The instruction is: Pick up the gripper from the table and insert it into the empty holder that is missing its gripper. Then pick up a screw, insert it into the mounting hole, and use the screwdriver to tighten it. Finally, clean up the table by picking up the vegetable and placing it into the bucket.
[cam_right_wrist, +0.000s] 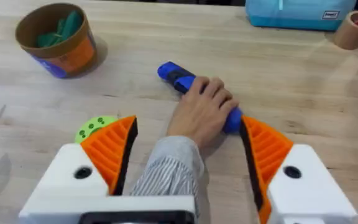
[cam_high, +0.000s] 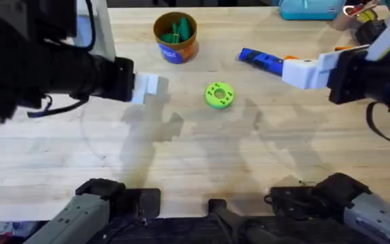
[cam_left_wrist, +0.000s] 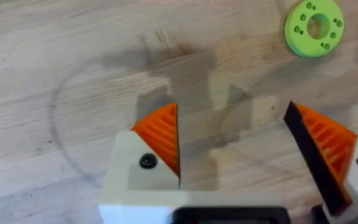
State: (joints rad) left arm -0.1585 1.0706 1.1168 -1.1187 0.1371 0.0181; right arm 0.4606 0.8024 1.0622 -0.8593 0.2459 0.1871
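Overhead: bucket (cam_high: pixel 175 37) seen at far middle of table (cam_high: pixel 202 169), vegetable (cam_high: pixel 179 31) held inside it. Screwdriver (cam_high: pixel 259 59) laid right of bucket, lime-green disc (cam_high: pixel 219 95) nearer. Left pincer (cam_high: pixel 147 89) raised left of disc; right pincer (cam_high: pixel 296 71) beside screwdriver.

Left wrist: left pincer (cam_left_wrist: pixel 235 146) spread wide, nothing gripped, above bare wood; disc (cam_left_wrist: pixel 314 27) seen.

Right wrist: right pincer (cam_right_wrist: pixel 188 149) spread wide, empty. Person's hand (cam_right_wrist: pixel 201 112) laid on screwdriver (cam_right_wrist: pixel 185 84). Vegetable (cam_right_wrist: pixel 64 28) seen in bucket (cam_right_wrist: pixel 58 40).
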